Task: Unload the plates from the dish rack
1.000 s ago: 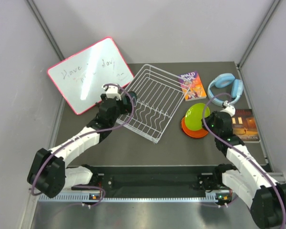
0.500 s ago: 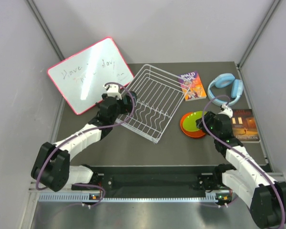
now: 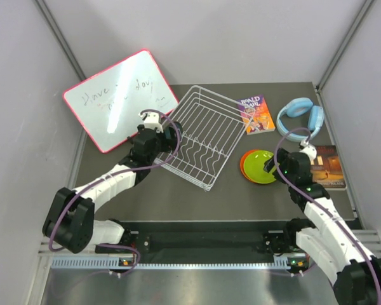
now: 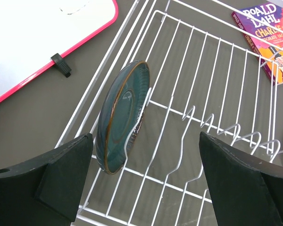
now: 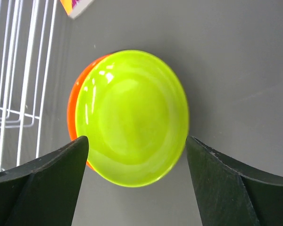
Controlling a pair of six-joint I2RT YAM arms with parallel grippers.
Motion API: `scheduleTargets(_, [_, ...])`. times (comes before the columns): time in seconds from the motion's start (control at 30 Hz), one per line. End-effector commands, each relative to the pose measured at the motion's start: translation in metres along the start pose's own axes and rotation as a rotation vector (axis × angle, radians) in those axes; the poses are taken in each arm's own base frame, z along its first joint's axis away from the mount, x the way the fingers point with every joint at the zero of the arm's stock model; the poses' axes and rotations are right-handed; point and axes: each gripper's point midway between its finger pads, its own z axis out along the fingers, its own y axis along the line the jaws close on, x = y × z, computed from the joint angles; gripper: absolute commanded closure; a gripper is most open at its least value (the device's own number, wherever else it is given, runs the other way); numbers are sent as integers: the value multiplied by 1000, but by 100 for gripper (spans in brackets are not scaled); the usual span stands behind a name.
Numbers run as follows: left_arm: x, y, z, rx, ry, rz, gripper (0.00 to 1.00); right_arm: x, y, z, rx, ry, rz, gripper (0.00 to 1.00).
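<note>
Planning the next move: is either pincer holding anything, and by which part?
Nothing is held. The right pincer stands open over the lime green plate; the left pincer open by the teal plate.

Dish rack mid-tabletop, one plate on edge at its 9 o'clock end, stacked plates at 4 o'clock, whiteboard at 10, book and headphones at 2.

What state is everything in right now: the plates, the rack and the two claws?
White wire dish rack, holding one plate.
Dark teal round plate, standing on edge in that rack.
Plain orange round plate, flat, bottom of a stack.
Lime green round plate, flat on the orange plate.
Left gripper, open, straddling the teal plate, not gripping.
Right gripper, open above the lime plate.
</note>
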Motion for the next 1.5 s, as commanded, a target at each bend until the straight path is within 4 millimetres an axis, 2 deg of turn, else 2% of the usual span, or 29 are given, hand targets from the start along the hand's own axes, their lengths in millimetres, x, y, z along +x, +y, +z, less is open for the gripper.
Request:
scheduleTargets(0.0, [-26,-9,3,32,-77,-23,3,-33,0,-19,34,-93,8,16])
scheduleTargets(0.2, [-28,-10,5,36,-77,-19,4,-42,2,-30,12,-139,2,14])
scheduleTargets(0.37, [-22,-13,12,46,-60,-18,8,-36,4,-31,-15,-125,0,14])
scheduleTargets(0.4, [-20,-12,14,45,-56,-14,16,-32,3,-30,-21,-117,-3,14])
scheduleTargets(0.47, [-15,-11,21,38,-45,-9,22,-30,2,-29,-22,-118,-3,13])
scheduleTargets(0.53, [-10,-10,27,27,-30,0,33,-28,1,-29,-23,-117,-11,13])
scheduleTargets(0.9, [8,4,37,-33,-2,29,44,-25,4,-30,-56,-117,-15,13])
scheduleTargets(1.0, [13,4,39,-23,8,53,59,-23,4,-28,-58,-109,-13,13])
scheduleTargets(1.03, [14,4,39,-22,10,55,71,-22,5,-28,-60,-105,-14,13])
scheduleTargets(1.13, [14,6,39,-31,15,59,88,-21,5,-27,-65,-98,-13,13])
scheduleTargets(1.17, [15,6,39,-31,18,76,98,-21,6,-28,-68,-101,-10,13])
scheduleTargets(1.37, [9,13,34,-75,0,97,100,-22,6,-29,-74,-105,-8,13])
scheduleTargets(1.47, [-4,16,26,-124,-47,108,100,-22,6,-30,-73,-105,-8,13])
